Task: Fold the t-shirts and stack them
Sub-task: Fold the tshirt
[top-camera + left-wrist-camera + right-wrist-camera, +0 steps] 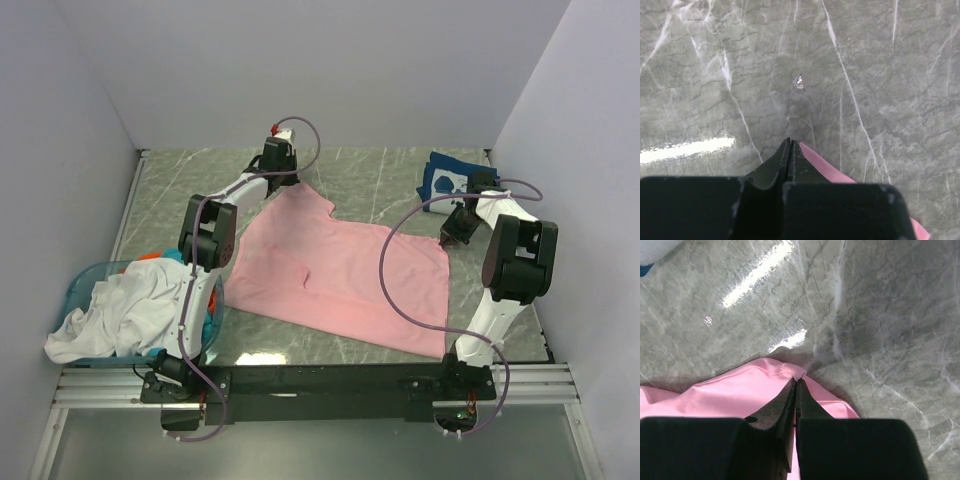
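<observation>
A light pink t-shirt (340,270) lies spread flat across the middle of the marble table. My left gripper (277,183) is at its far left corner. In the left wrist view the jaws (790,142) are pressed together, and a narrow pink edge (825,167) runs off from the tips to the right. My right gripper (449,237) is at the shirt's far right corner. It is shut (796,381) on a small pinched fold of pink cloth (730,395). A folded navy t-shirt (445,180) with white print lies at the back right.
A translucent blue round basket (85,280) stands at the near left. A crumpled white t-shirt (120,315) spills over it, with teal and orange cloth (165,257) behind. Grey walls close in the table on three sides. A small pale speck (799,82) lies on the marble.
</observation>
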Robot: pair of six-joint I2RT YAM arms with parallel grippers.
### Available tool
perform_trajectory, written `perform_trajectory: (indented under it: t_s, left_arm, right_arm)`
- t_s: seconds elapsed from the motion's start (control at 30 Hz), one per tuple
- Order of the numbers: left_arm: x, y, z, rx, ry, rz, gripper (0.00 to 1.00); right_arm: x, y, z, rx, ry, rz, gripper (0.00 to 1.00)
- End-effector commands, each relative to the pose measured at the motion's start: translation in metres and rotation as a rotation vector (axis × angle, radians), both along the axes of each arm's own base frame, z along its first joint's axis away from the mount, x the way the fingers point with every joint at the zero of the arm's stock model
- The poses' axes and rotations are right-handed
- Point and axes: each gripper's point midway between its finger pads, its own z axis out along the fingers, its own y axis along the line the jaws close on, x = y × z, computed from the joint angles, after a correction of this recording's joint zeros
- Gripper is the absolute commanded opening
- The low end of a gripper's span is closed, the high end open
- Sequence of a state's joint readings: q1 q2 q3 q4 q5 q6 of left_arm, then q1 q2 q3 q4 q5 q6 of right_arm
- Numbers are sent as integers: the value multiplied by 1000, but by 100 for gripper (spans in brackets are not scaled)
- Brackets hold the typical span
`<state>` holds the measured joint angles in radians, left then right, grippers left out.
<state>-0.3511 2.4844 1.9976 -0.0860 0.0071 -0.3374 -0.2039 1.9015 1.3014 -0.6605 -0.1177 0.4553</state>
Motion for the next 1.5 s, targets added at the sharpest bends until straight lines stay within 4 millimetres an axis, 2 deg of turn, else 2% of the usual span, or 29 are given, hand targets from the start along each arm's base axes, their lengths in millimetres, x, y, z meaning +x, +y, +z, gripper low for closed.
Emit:
perform_trajectory:
  t_s: [0.0, 0.13, 0.23, 0.27, 0.37, 0.53, 0.83, 1.03, 1.27, 1.47]
  left_arm:
    - [11, -14, 70, -88, -126, -25, 0]
    - [8, -17, 62, -92, -106, -47, 3]
    - [7, -12, 54, -75, -92, -23, 13]
    - [7, -10, 52, -66, -89, -16, 20]
    - [7, -6, 46, -41, -80, -7, 34]
    - [7, -8, 37, -31, -73, -25, 44]
    - [-3, -14, 21, 61, -61, -76, 44]
    - [-11, -18, 4, 106, -35, -108, 42]
    - [-6, 2, -1, 216, -39, -40, 43]
    - [-7, 0, -3, 251, -46, -78, 47]
  right_arm:
    - [9, -4, 10, -2, -25, -12, 4]
    - [8, -4, 9, -1, -22, -10, 4]
    - [7, -3, 7, 1, -15, -7, 4]
    - [7, -3, 7, 2, -17, -7, 4]
    - [8, -2, 7, 8, -20, -6, 4]
    - [6, -1, 5, 11, -14, -4, 4]
    - [2, 2, 1, 23, -5, 2, 4]
    - [1, 4, 1, 36, -5, 1, 4]
    - [1, 4, 1, 35, -6, 7, 5]
    - [0, 6, 1, 43, -7, 10, 4]
